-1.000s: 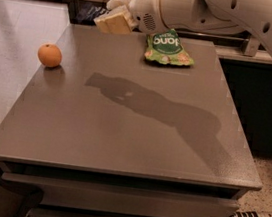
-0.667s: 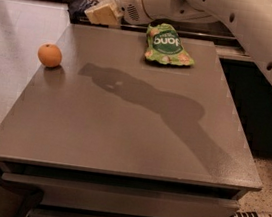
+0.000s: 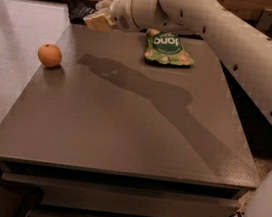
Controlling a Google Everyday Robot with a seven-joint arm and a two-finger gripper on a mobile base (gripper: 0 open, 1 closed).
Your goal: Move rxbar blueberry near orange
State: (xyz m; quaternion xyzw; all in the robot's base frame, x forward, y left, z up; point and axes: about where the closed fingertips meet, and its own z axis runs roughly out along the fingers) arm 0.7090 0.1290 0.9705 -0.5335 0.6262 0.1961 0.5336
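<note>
As the camera view shows it, my gripper [image 3: 99,18] hangs over the far left corner of the tabletop [image 3: 123,129], well apart from the orange [image 3: 49,55] at the left edge. Its jaws are shut; whether they are pinching anything, I cannot tell. The rxbar blueberry is not plainly identified; a dark shape [image 3: 80,12] just beside the gripper may be it. The green snack bag [image 3: 167,48] lies at the far edge. Recommendation: confirm a firm hold on the bar, carry it low, and set it flat beside the orange without nudging the fruit, which would likely roll.
</note>
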